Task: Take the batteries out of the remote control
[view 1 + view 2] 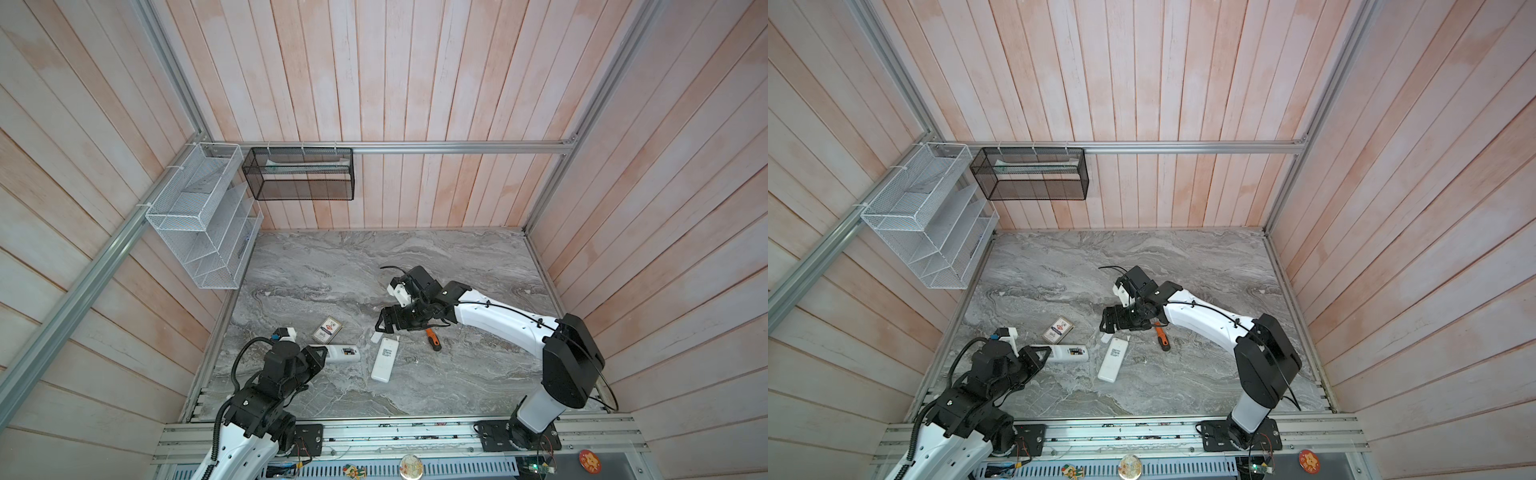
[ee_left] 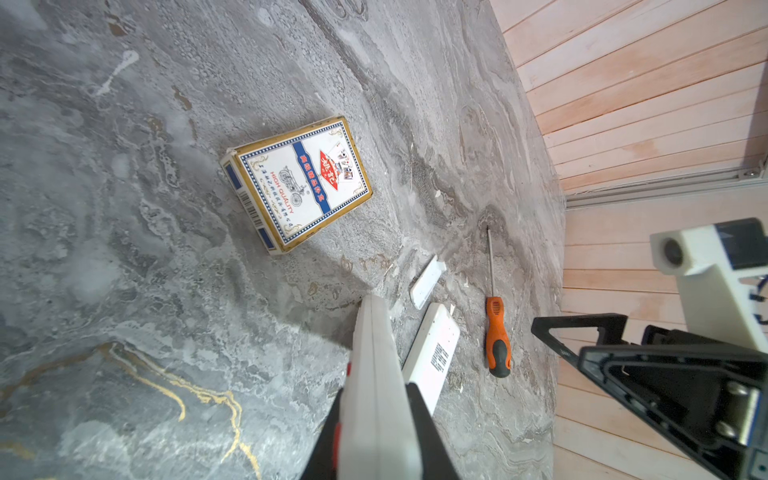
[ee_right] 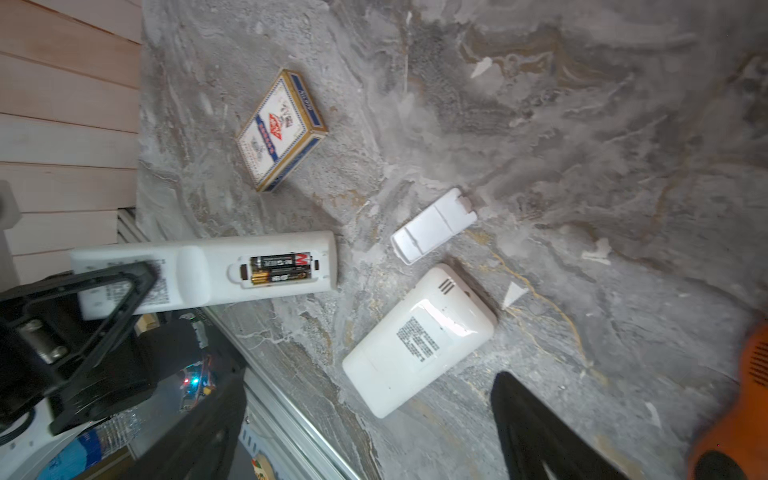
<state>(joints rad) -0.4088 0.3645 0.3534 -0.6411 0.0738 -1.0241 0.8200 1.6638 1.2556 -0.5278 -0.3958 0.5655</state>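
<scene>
My left gripper (image 2: pixel 376 415) is shut on the edges of a long white remote control (image 3: pixel 208 270), near the front left of the marble table (image 1: pixel 415 266) in both top views. Its back faces up and its compartment is uncovered. Two black batteries (image 3: pixel 280 268) with gold and red marks lie side by side inside. A small white cover (image 3: pixel 434 224) lies loose just beyond the remote's end. My right gripper (image 1: pixel 384 322) hangs open above the table, over that cover and the far end of a second white remote (image 3: pixel 419 340), and holds nothing.
A playing-card box (image 1: pixel 327 330) lies behind the held remote. An orange-handled screwdriver (image 1: pixel 432 339) lies to the right of the second remote (image 1: pixel 384 359), under my right arm. A white wire rack (image 1: pixel 199 216) and a black mesh basket (image 1: pixel 299 174) hang on the walls.
</scene>
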